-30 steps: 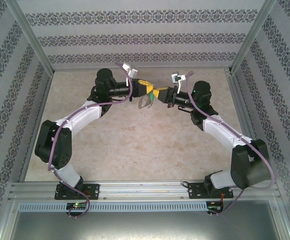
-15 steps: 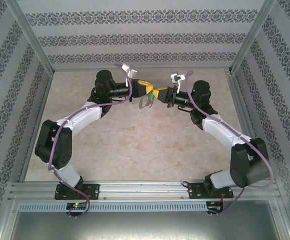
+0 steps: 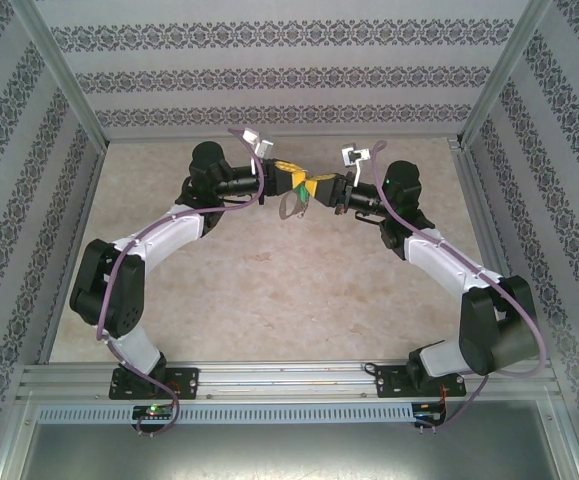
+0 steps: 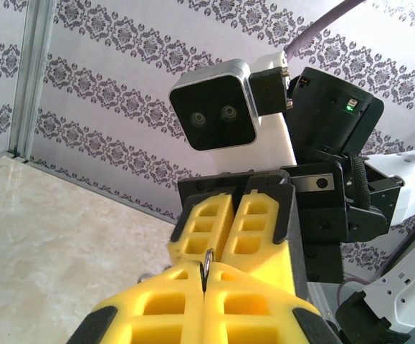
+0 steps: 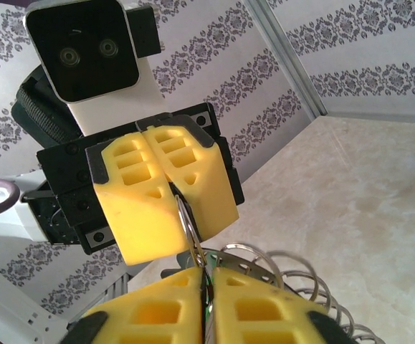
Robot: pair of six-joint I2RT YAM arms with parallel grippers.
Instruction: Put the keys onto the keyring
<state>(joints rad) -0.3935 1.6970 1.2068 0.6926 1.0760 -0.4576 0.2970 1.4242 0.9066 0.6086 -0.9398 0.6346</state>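
Above the table (image 3: 269, 300), toward 12 o'clock of its middle in the top view, the left gripper (image 3: 291, 181) and the right gripper (image 3: 319, 188) are meeting tip to tip. The left is reaching in from 9 o'clock and the right from 3 o'clock. The left gripper's pads are pressing together on the keyring (image 3: 290, 206), whose grey loop is hanging from the tips toward 6 o'clock. The right gripper's pads are sitting almost together with the ring wire running into their slit; cannot tell whether they are gripping it.
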